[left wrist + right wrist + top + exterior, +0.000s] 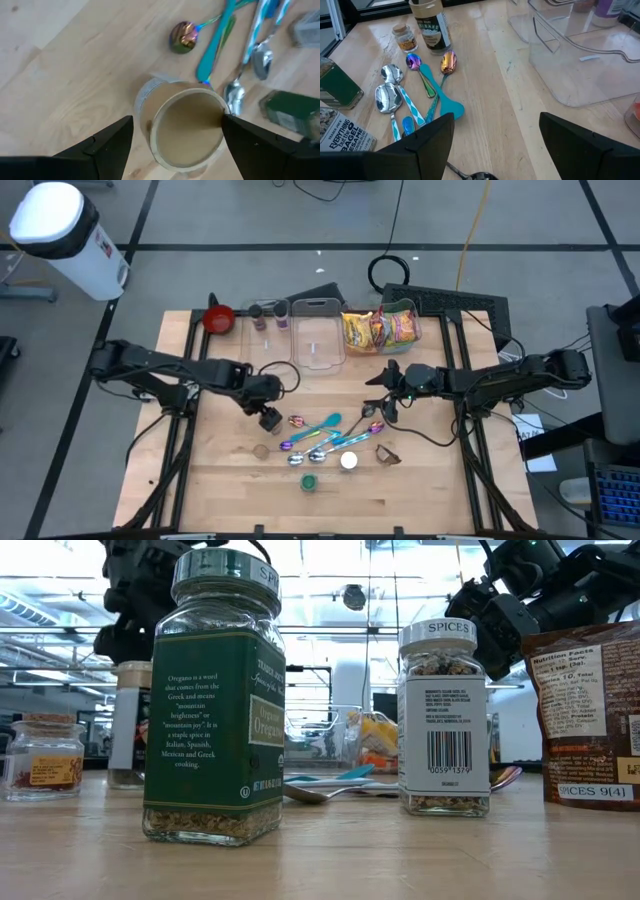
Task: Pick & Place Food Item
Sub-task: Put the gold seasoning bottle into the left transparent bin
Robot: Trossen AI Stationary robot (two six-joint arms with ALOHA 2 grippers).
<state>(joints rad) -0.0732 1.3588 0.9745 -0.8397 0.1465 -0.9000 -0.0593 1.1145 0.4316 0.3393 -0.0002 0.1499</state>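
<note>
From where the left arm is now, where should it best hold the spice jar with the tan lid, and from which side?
Grip the tan-lidded spice jar across its round lid, coming straight down from above. It stands upright on the table, lid facing the open left tool, whose fingers hover above it. Spoons lie close beside it, so a side approach looks crowded.

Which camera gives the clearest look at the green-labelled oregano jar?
The low view: the oregano jar stands upright nearest the camera, its label readable and its silver lid visible. The high view shows only its small top near the table's front edge. The right wrist view catches a green corner; the left wrist view shows a blurred edge.
</note>
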